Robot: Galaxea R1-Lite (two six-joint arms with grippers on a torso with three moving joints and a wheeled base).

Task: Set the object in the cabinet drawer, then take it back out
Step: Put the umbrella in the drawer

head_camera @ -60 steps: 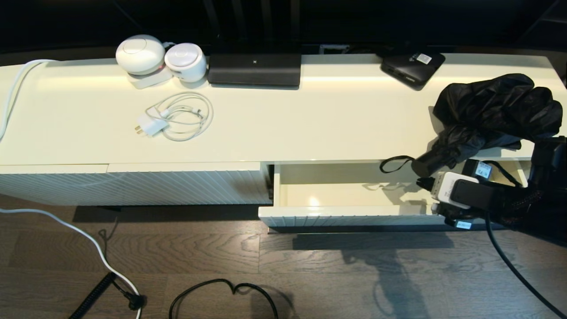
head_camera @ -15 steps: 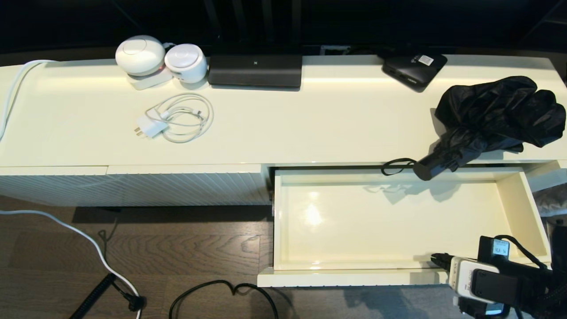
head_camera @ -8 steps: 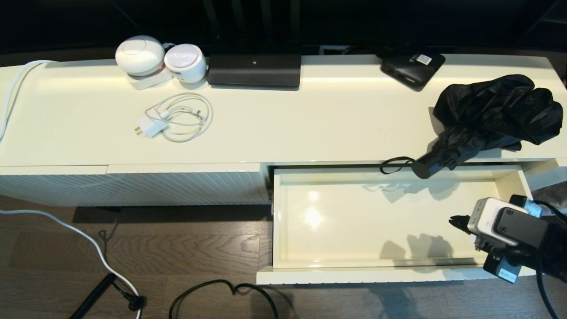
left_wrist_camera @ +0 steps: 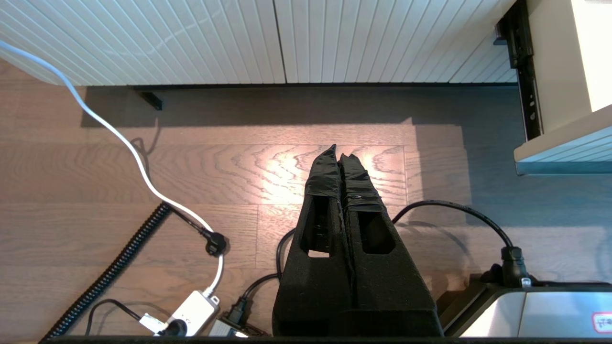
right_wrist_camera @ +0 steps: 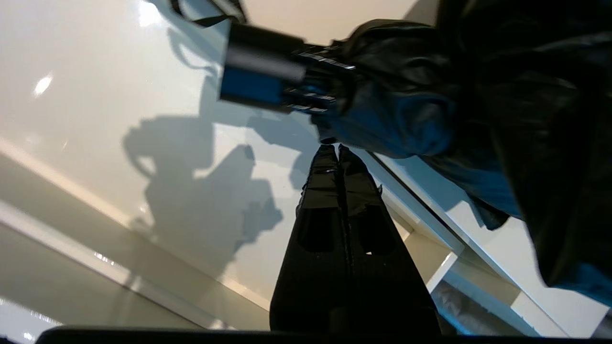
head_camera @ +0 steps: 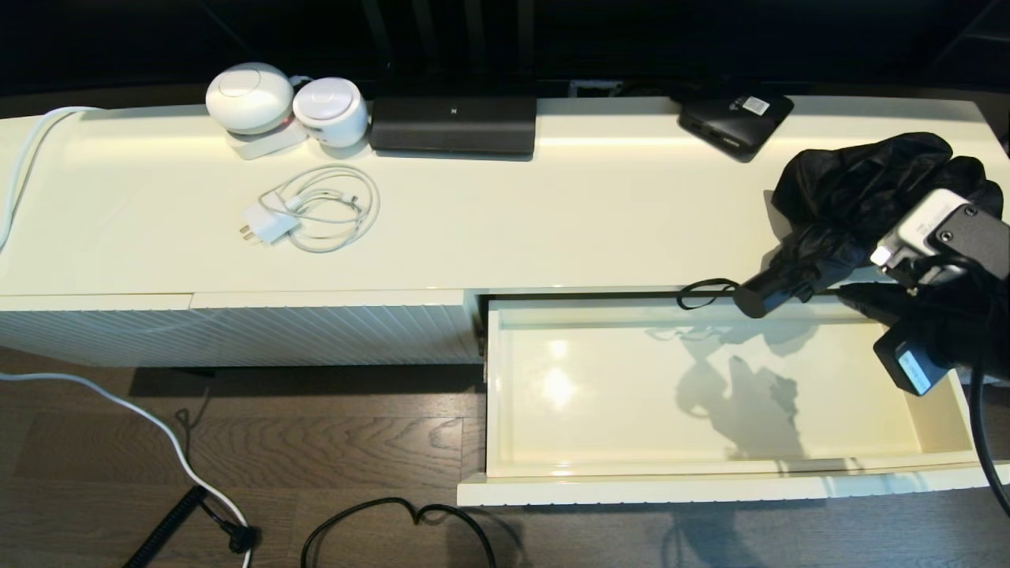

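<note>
The right hand (head_camera: 848, 293), fingers pressed together and empty, hangs over the open drawer (head_camera: 907, 465), its tip just below the umbrella (head_camera: 860, 197) lying on the worktop (head_camera: 552, 213). No readable writing shows. The left hand (left_wrist_camera: 338, 152), also pressed together, points at the floor (left_wrist_camera: 215, 167)

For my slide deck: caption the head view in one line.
Drawer pulled open and empty; the right gripper, fingers shut, nears the black umbrella lying on the cabinet top.

Head cam looks down on cabinet drawer (head_camera: 710, 394); left wrist cam faces floor (left_wrist_camera: 143, 181); right wrist cam close inside drawer, shared w/ head.
</note>
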